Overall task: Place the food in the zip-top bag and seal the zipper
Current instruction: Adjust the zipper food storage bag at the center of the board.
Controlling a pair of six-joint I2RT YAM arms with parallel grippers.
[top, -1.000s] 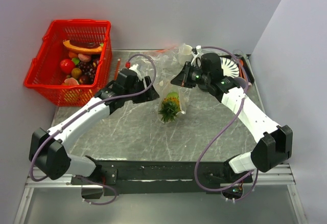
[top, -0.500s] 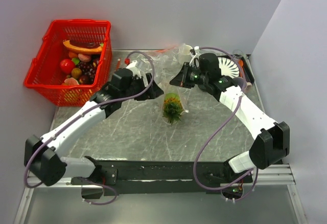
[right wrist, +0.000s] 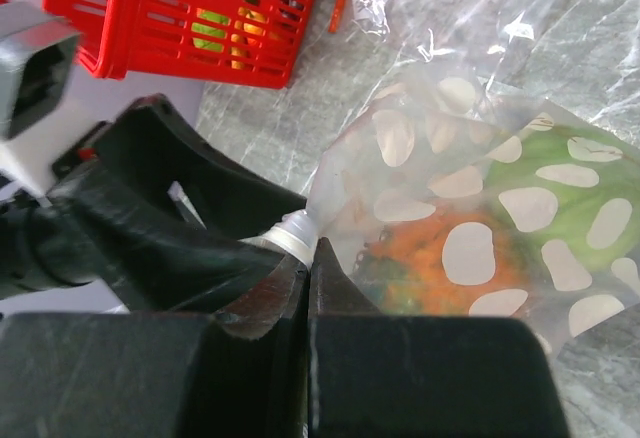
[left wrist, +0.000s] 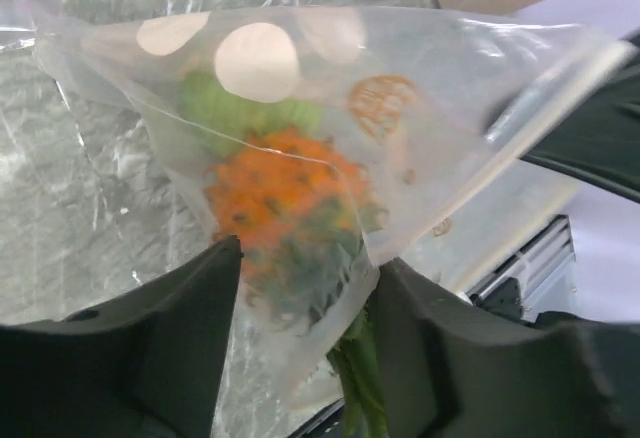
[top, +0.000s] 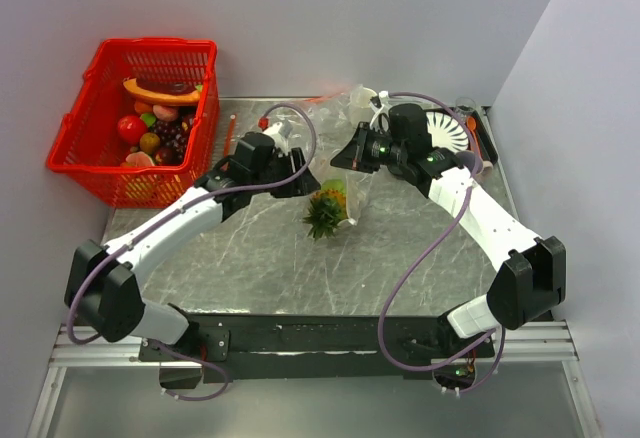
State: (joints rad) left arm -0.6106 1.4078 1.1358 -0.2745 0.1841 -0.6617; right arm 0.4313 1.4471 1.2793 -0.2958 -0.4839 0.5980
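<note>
The zip-top bag [top: 338, 190] is clear with white ovals and hangs between both grippers. Through it in the left wrist view I see the light-green fruit [left wrist: 215, 108], the red-orange piece [left wrist: 285, 183] and the dark-green leafy tuft [left wrist: 320, 268]. The tuft's leaves [top: 325, 218] poke out past the bag's lower edge. A pale strip [left wrist: 345, 333], which may be the zipper, runs along that edge. My left gripper [left wrist: 305, 358] is open, with its fingers on either side of that lower end. My right gripper [right wrist: 312, 248] is shut on the bag's upper corner. No purple piece shows.
A red basket [top: 130, 58] of toy foods stands at the back left. Another crinkly clear bag [top: 330, 110] lies behind the grippers. A white ribbed plate [top: 452, 133] is at the back right. A thin red stick [top: 231, 133] lies beside the basket.
My left arm swung in and its gripper closed in around the bag's lower end. The bag and tuft swayed slightly left. The right gripper kept its hold.
</note>
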